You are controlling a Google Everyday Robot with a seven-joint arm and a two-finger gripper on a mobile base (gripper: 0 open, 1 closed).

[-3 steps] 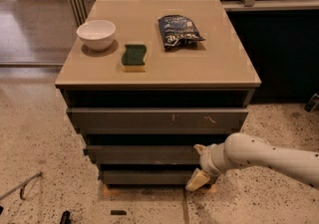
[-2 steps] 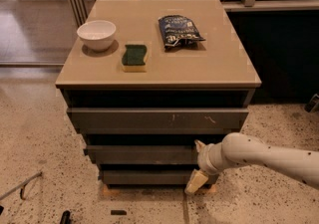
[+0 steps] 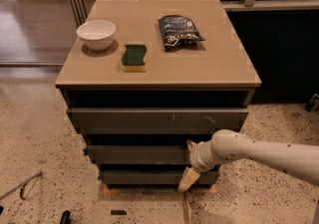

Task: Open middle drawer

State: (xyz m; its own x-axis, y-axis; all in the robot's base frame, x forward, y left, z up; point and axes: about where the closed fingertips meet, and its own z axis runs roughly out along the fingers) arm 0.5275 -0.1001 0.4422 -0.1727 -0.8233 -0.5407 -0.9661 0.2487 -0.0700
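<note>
The middle drawer (image 3: 134, 155) is the plain dark grey front between the scratched top front (image 3: 154, 119) and the shortest bottom front (image 3: 144, 176). It looks pushed in, set back under the top front. My gripper (image 3: 189, 162) is at the right end of the middle drawer front, on a white arm coming in from the right. Its fingers stand apart, one above the other. The upper fingertip (image 3: 190, 144) is at the drawer's top edge. The pale yellow lower fingertip (image 3: 187, 180) hangs in front of the bottom front. It holds nothing.
On the tan cabinet top (image 3: 209, 68) sit a white bowl (image 3: 96, 34), a green sponge (image 3: 134, 56) and a dark snack bag (image 3: 178, 31). The floor is speckled terrazzo (image 3: 40, 133). A dark wall panel (image 3: 279, 54) stands to the right of the cabinet.
The arm has moved slightly left, bringing the gripper closer along the middle drawer front. The drawers have not moved.
</note>
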